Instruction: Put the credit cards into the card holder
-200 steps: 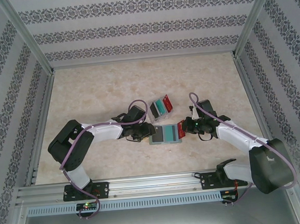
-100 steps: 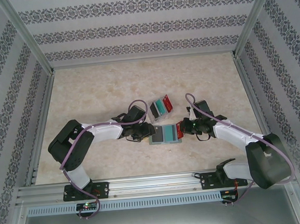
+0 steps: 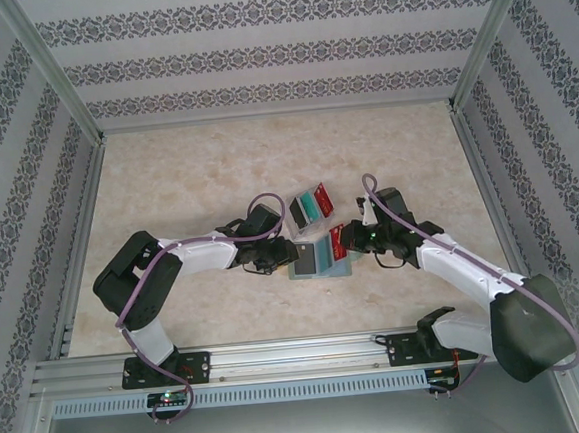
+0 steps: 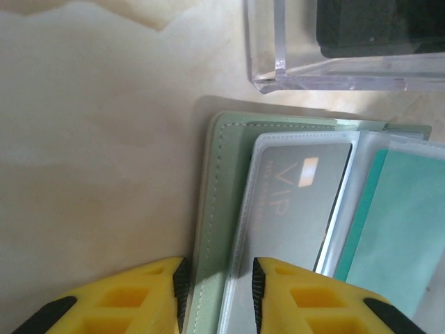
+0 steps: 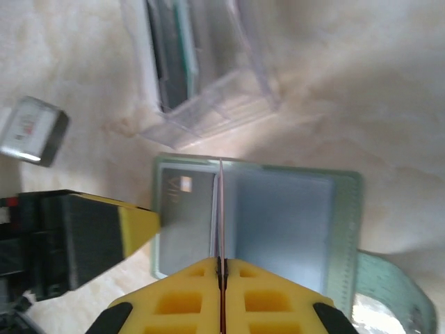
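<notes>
right gripper [image 5: 221, 264] clamped on thin red plastic card [image 3: 337, 238], edge-on over open grey-green card holder [image 5: 278, 216]. left gripper [image 4: 219, 273] straddles holder's edge, jaws slightly apart; can't tell if gripping.

Matt stitched leather-like card holder [image 4: 208, 229] with glossy clear plastic sleeves [image 4: 240, 236], clear hard-plastic box [image 4: 334, 75], smooth marbled tabletop [image 4: 90, 139].

The clear box [image 3: 310, 207] lies just behind the card holder [image 3: 318, 259], apparently not touching.
</notes>
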Controlling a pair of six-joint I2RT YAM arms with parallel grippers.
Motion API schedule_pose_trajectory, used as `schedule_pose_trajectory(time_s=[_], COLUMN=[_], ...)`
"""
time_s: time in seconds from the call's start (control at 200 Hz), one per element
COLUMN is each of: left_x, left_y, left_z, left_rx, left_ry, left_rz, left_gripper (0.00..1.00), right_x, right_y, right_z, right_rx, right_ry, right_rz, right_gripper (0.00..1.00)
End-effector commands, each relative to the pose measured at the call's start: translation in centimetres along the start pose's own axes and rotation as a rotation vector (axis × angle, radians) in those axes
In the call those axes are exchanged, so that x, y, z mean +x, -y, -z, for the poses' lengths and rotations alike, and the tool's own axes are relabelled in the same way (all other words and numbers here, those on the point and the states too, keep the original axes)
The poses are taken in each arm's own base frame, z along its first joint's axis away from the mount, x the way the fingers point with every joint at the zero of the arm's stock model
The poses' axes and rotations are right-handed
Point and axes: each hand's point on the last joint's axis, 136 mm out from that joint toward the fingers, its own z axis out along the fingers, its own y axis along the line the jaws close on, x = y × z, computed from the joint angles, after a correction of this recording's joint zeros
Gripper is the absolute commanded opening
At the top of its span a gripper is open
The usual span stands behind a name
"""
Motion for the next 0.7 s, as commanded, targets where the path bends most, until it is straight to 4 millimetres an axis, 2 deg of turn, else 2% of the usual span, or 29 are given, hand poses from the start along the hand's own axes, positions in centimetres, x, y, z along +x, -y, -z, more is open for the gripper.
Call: schedule_pose_trajectory(time_s=[0.0, 0.15, 0.39, 0.535, 0.694], left_x=[1.1, 1.1, 0.8, 0.3, -0.3], left_y=[0.8, 0.9, 1.0, 0.5, -0.6], left_z=[-1.5, -1.5, -1.2, -0.2, 1.7], left_rx=[0.044, 0.046, 0.043, 0.006, -0.052], left_ry=[-0.031, -0.032, -0.013, 0.034, 0.118], left_rz=[-0.035, -0.036, -0.037, -0.037, -0.038], left_gripper=[0.32, 0.31, 0.30, 0.30, 0.33], right_x=[-0.4, 0.1, 0.5, 0.2, -1.1], right_y=[-2.1, -2.9, -2.9, -1.5, 1.8], right_z=[0.3, -0.6, -1.4, -0.9, 1.6], right_rx=[-0.061, -0.085, -0.048, 0.037, 0.208], right_ry=[-0.005, -0.049, -0.072, -0.045, 0.050], right_rz=[0.004, 0.010, 0.023, 0.032, 0.024], right_gripper=[0.07, 0.07, 0.07, 0.07, 0.07])
